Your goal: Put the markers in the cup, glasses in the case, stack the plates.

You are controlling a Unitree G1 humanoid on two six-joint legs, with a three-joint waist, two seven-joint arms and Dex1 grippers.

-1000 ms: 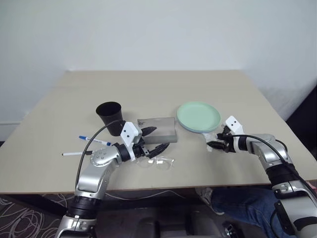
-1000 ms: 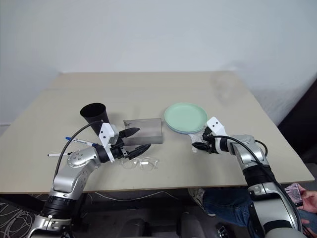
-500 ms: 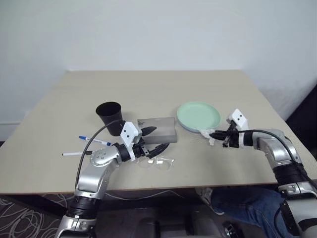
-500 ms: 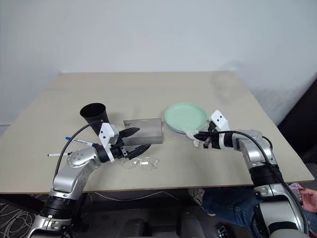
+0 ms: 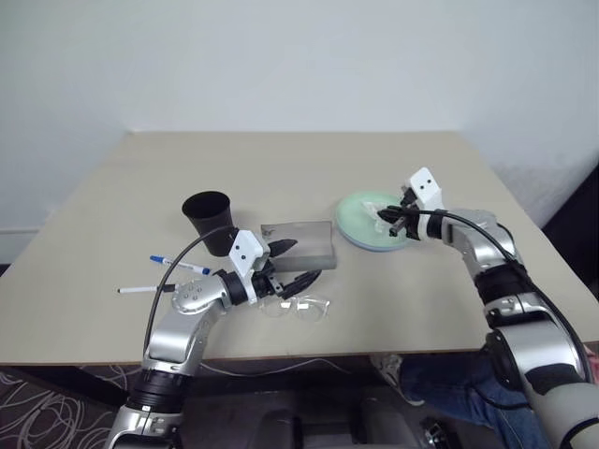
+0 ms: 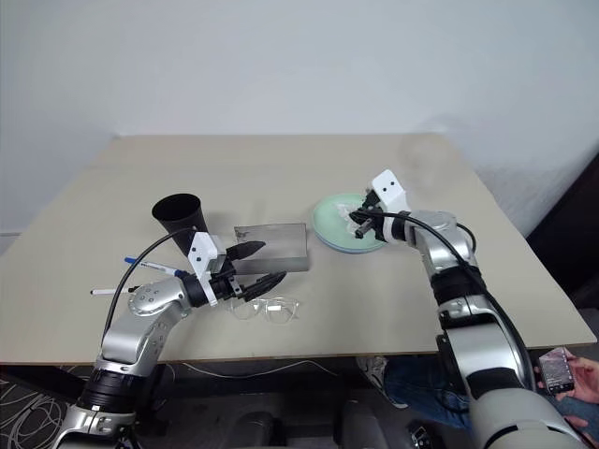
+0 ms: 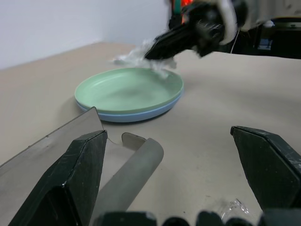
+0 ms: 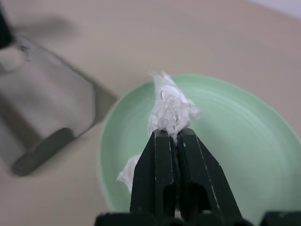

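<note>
Mint-green plate (image 5: 372, 221), stacked on the blue plate (image 7: 136, 114), lies directly beneath the right claw (image 5: 392, 219), clamped on a crumpled white tissue (image 8: 170, 107). Left claw (image 5: 292, 264) gapes wide between case (image 5: 301, 243) and glasses (image 5: 298, 306).

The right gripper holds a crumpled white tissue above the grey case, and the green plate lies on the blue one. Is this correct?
Not quite. The right gripper holds the tissue above the green plate, not above the case, as the right wrist view shows. The green plate does lie on the blue plate.
</note>
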